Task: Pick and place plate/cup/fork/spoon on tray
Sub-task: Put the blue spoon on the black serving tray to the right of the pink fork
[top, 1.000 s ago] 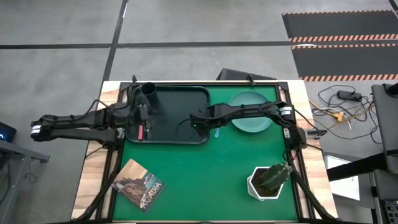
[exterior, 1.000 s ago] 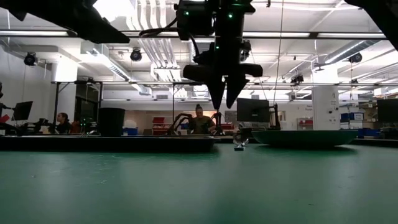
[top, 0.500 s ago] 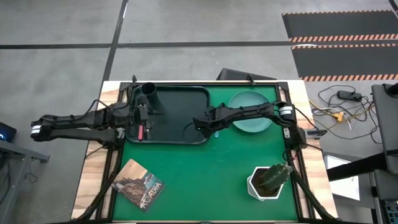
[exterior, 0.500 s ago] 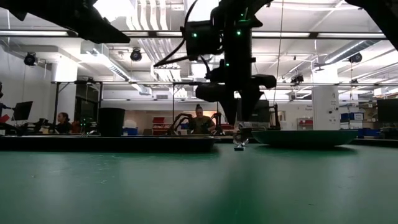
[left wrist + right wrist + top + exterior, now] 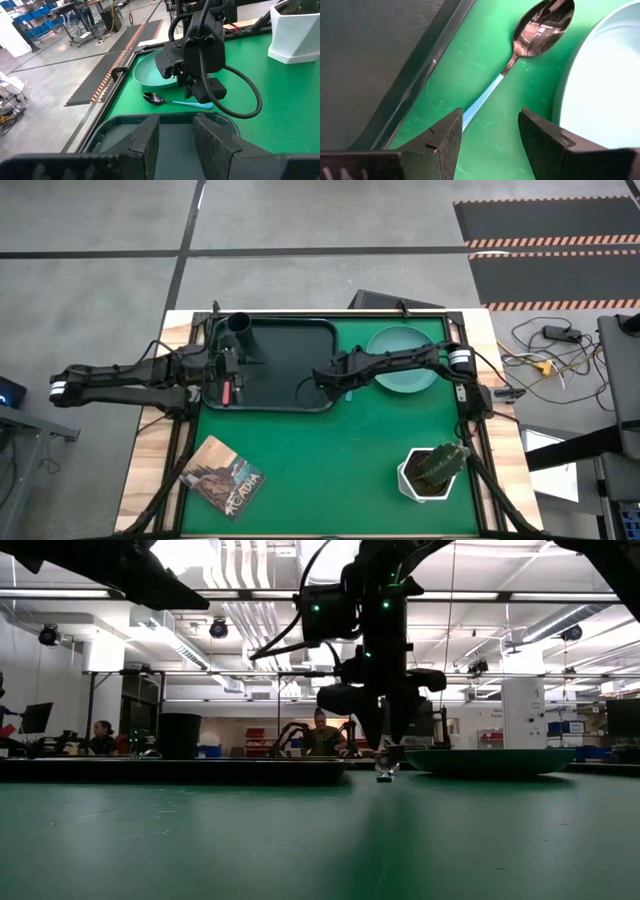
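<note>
Our right hand [image 5: 487, 140], fingers wide, hangs over the spoon [image 5: 520, 47] lying on the surface between tray [image 5: 380, 60] and plate [image 5: 605, 85]; we should straddle the blue handle squarely, then drop.

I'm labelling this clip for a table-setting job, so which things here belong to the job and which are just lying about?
Part of the job:
- tray
- cup, on the tray
- fork, on the tray
- spoon, on the green mat under the open right gripper
- plate, on the mat

Just lying about:
- potted plant
- book
</note>
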Available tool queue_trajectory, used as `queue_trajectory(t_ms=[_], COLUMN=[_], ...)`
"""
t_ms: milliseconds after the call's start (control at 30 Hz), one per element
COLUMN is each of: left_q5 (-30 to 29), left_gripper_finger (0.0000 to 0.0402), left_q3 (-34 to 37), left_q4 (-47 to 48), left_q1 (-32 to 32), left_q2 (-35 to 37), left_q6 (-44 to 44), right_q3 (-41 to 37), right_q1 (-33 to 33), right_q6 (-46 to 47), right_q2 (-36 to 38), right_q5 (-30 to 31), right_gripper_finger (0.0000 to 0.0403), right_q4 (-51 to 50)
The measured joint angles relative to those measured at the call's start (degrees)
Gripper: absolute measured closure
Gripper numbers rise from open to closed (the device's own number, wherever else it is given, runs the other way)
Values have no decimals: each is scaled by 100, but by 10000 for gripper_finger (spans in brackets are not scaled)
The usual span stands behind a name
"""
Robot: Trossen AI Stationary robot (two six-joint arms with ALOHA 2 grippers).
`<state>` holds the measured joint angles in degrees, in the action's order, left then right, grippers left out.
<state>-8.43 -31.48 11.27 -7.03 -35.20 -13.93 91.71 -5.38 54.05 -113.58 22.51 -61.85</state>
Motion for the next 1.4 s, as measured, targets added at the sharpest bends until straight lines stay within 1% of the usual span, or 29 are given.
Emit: queue_trajectory(t_ms=[233,567,967,1133,1400], left_q5=[0,0,-147,-149,-146], left_gripper_finger=[301,301,301,301,301], left_q3=[0,0,0,-2,-2], left_q4=[9,-4,-7,-26,-26], left_q1=[0,0,-1,-2,-2], left_q2=[6,0,0,0,0], left_q6=[0,-2,-2,-2,-2], right_q3=[-119,-609,-1145,-1283,-1237], right_q1=[-18,-16,-16,-14,-18], right_q6=[-3,143,152,243,257], right_q2=[0,0,25,42,31], right_q5=[17,-44,-25,-103,-305], right_gripper_finger=[222,223,229,262,347], right_q4=[157,657,1693,1856,1866])
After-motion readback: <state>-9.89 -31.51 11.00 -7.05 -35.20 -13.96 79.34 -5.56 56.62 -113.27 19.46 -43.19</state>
